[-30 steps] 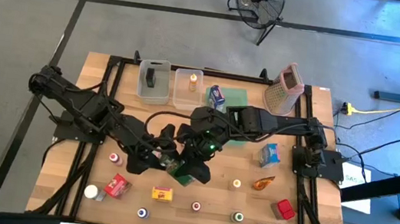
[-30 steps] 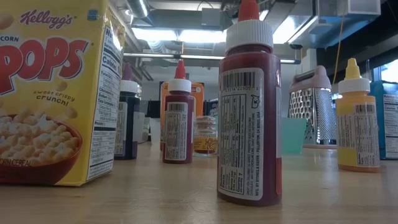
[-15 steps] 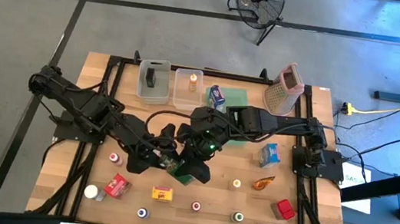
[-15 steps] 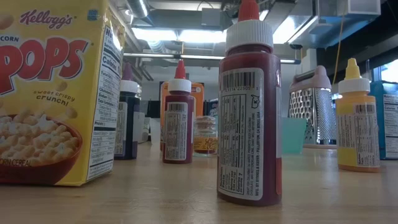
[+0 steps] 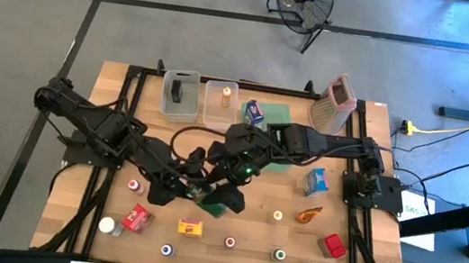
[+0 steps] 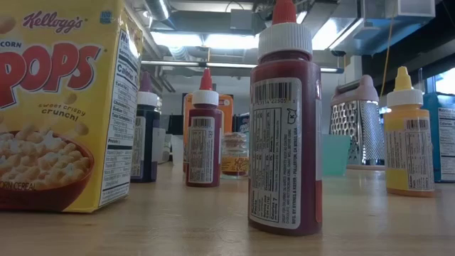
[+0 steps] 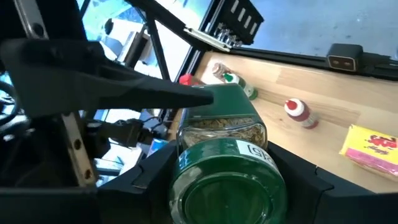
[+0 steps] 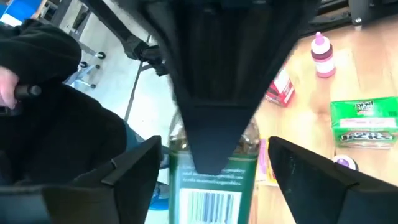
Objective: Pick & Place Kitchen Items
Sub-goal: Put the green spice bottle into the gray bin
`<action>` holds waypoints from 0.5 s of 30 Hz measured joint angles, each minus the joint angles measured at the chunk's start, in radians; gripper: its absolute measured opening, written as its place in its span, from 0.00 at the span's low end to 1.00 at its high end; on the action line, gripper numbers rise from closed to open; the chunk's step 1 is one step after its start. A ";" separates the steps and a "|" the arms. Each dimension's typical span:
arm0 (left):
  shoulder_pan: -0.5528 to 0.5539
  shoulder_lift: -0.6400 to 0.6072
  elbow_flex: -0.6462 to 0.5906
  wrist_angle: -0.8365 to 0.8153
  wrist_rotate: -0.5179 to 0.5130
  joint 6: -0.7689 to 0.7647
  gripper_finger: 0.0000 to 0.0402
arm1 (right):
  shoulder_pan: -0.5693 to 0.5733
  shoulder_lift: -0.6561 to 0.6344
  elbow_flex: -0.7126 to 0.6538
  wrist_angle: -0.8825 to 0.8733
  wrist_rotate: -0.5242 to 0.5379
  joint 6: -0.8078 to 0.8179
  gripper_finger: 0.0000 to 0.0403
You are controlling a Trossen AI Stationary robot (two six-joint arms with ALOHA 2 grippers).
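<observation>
Lying between both pincers, green-capped jar [image 7: 221,155]: left [image 7: 217,186] grasping, right [image 8: 214,180] released.

Wooden table [image 5: 120,107] carries small groceries [image 5: 192,228], bins [image 5: 179,94] and grater [image 5: 333,103].

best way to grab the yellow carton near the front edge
Take the yellow carton from straight above, fingers closing across its narrow width onto the two long sides. It stands upright with its wide side across the table, and the gaps to the red carton and the small jar beside it leave room.
</observation>
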 joint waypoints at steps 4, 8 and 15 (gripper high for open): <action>-0.015 -0.001 0.000 0.001 -0.036 -0.025 0.50 | 0.000 -0.021 0.000 -0.024 0.025 -0.055 0.77; -0.037 -0.005 0.000 -0.004 -0.113 -0.091 0.50 | -0.007 -0.072 0.000 -0.087 0.120 -0.029 0.78; -0.060 -0.057 0.001 -0.128 -0.348 -0.409 0.50 | 0.012 -0.175 0.000 -0.163 0.323 -0.017 0.78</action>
